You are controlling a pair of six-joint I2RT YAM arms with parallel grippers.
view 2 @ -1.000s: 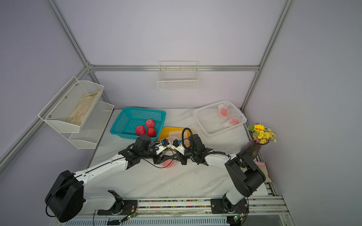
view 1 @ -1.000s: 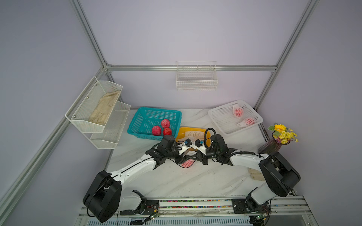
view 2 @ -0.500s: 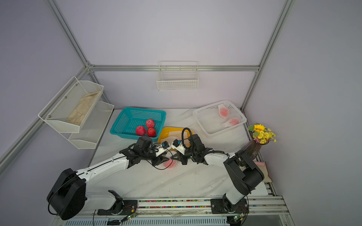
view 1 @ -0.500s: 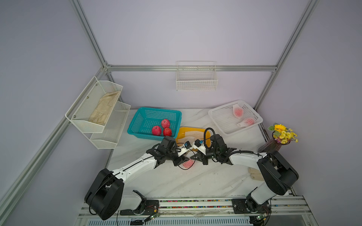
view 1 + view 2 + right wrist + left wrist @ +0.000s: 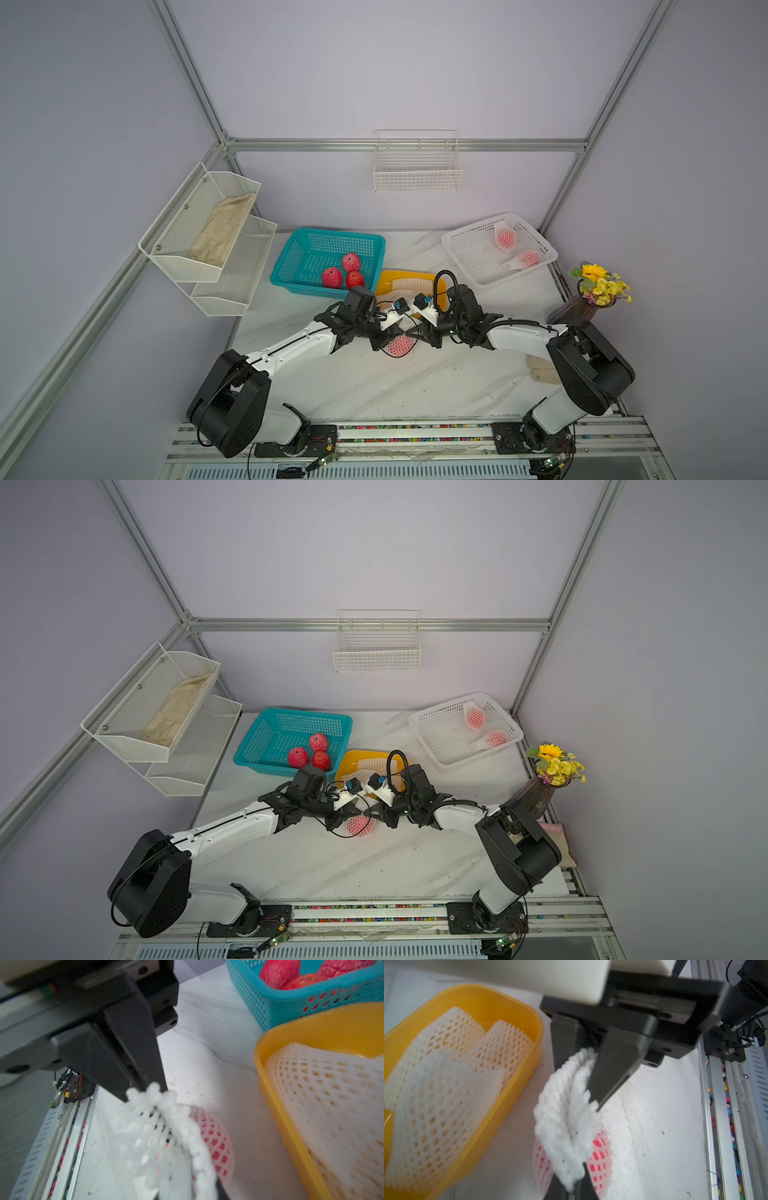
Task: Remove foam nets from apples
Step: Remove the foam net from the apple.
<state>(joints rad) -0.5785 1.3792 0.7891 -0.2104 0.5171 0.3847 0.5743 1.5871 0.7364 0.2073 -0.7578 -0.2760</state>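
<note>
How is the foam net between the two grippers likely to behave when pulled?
Probably floppy: the foam net bunches into folds where the left gripper pinches it. Likely light and stretchy, since its open mesh spreads wider over the apple.

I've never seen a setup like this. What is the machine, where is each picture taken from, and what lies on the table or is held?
These are two robot arms, each ending in a two-fingered gripper. Both top views look down on the whole marble table; the other two pictures come from cameras on the arms' wrists. On the table: a teal basket with three bare apples, a yellow tub of empty foam nets, a white basket with two netted apples, and a flower vase. Between the arms lies one apple in its foam net. The left gripper is shut on the net's loose end; the right gripper is at another edge, but whether it grips is unclear.
</note>
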